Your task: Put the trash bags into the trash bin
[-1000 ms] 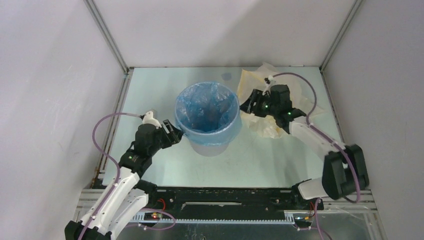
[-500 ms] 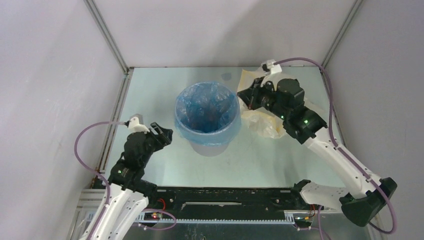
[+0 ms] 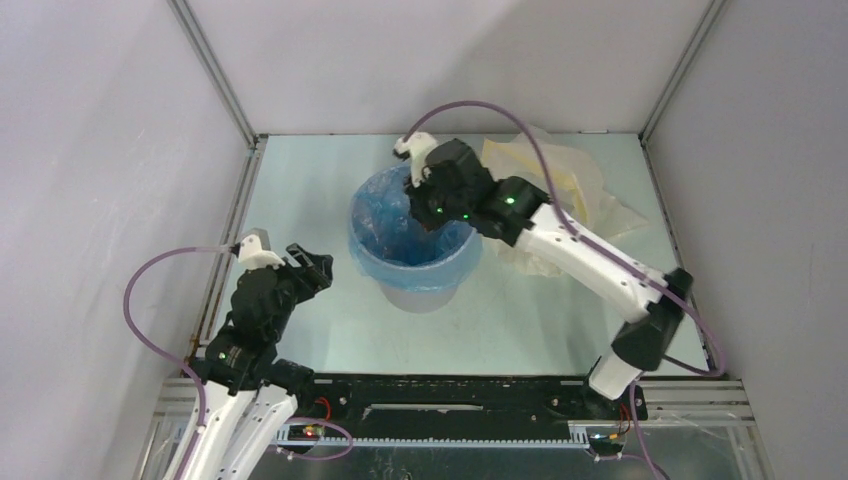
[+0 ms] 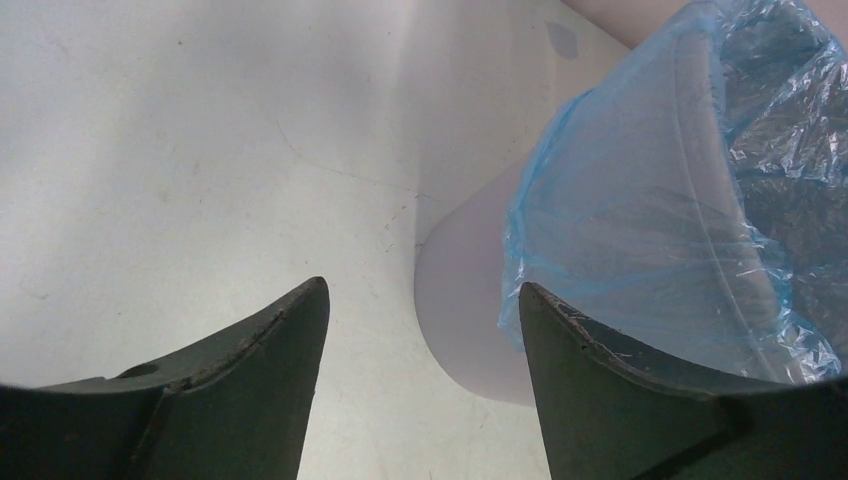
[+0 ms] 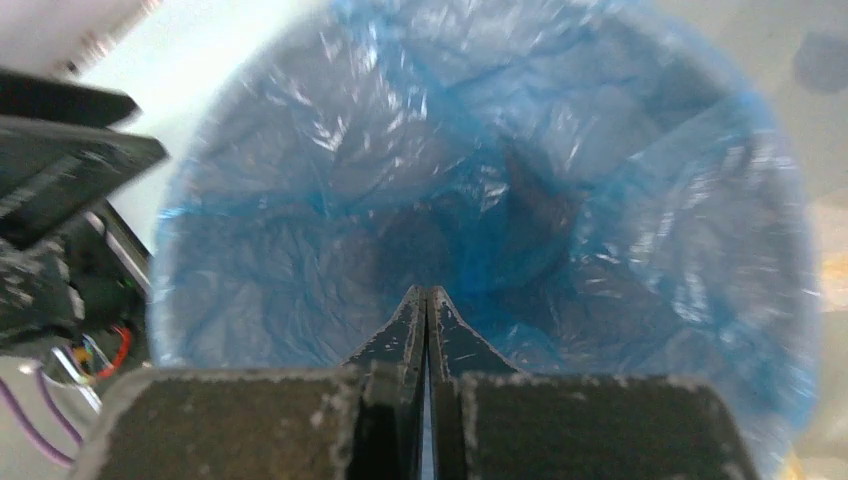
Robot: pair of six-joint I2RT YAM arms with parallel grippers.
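Right tool (image 5: 428, 294) clenched, swung over trash bin (image 3: 421, 297); left tool (image 4: 422, 288) released, backed off.

No lettering, label, brand mark or number can be read anywhere in these views, neither on the trash bin (image 3: 421, 296) nor on the blue trash bag (image 3: 398, 232) lining it.
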